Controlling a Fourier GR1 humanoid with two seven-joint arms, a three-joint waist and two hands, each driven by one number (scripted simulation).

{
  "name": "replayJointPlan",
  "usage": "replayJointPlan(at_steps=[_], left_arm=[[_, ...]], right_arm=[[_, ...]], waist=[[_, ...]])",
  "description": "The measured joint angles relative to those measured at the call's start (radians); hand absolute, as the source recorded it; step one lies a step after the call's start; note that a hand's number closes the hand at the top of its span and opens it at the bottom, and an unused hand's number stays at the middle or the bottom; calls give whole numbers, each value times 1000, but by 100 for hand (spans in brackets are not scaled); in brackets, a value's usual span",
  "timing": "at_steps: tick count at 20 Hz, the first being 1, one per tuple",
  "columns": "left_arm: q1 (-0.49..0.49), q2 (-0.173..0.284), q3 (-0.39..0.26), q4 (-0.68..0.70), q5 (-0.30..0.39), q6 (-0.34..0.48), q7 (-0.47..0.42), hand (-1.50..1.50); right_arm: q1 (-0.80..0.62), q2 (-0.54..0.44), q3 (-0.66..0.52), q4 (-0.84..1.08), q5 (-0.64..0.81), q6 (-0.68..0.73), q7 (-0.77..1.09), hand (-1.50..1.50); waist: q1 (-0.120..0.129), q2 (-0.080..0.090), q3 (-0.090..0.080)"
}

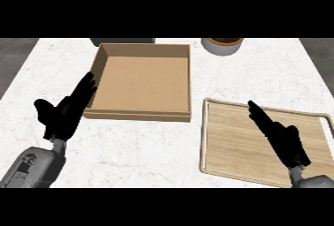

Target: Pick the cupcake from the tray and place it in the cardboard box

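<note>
The open cardboard box (142, 84) sits at the middle of the white counter, and nothing shows inside it. A wooden tray (225, 150) lies to its right, near the front edge. No cupcake is visible on the tray or anywhere else. My right hand (282, 136) stretches over the tray with straight fingers pointing toward the box's far right corner, and it covers part of the tray's surface. My left hand (65, 111) is open beside the box's left wall, fingers pointing up and away, thumb out to the left.
A white pot (222, 45) with dark contents stands at the back edge, right of the box. A dark grey object (122, 40) peeks out behind the box. Bare marble counter lies in front of the box and to its left.
</note>
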Motion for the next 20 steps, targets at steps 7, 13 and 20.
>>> replayJointPlan(at_steps=[7, 13, 20], left_arm=[[4, 16, -52, -58, -77, -7, -29, 0], [2, 3, -99, -84, -106, -22, -38, 0], [23, -1, -128, -127, -129, -25, -22, 0]], right_arm=[[58, 65, -169, -55, 33, -286, -34, -150], [190, -119, -123, 20, 430, -498, -12, -150], [349, -232, -55, -174, 809, -616, 209, -150]], waist=[[-56, -21, -16], [-53, 1, -33], [-38, 3, -35]])
